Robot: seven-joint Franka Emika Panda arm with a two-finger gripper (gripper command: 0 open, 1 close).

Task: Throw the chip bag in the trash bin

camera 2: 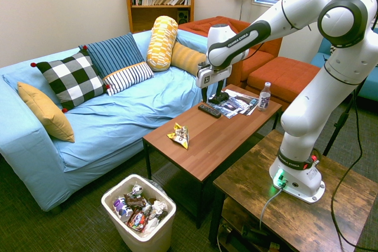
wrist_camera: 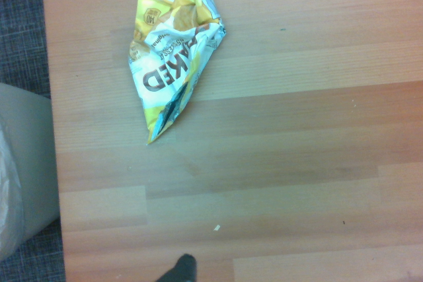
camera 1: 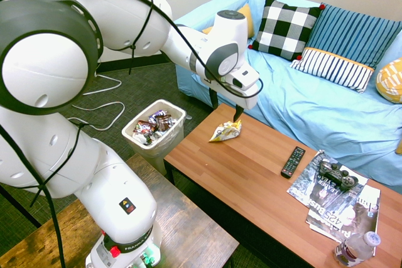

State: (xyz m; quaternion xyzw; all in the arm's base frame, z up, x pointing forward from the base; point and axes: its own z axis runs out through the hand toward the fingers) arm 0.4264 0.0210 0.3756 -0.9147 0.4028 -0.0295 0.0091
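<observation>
The chip bag, crumpled yellow and white, lies on the wooden coffee table near the end closest to the trash bin. My gripper hangs open a short way above the table, on my side of the bag, holding nothing. The white trash bin stands on the carpet just off that table end, with dark crumpled wrappers inside its liner.
Further along the table lie a black remote, a game controller on magazines, and a water bottle. A blue sofa with pillows runs along the table's far side.
</observation>
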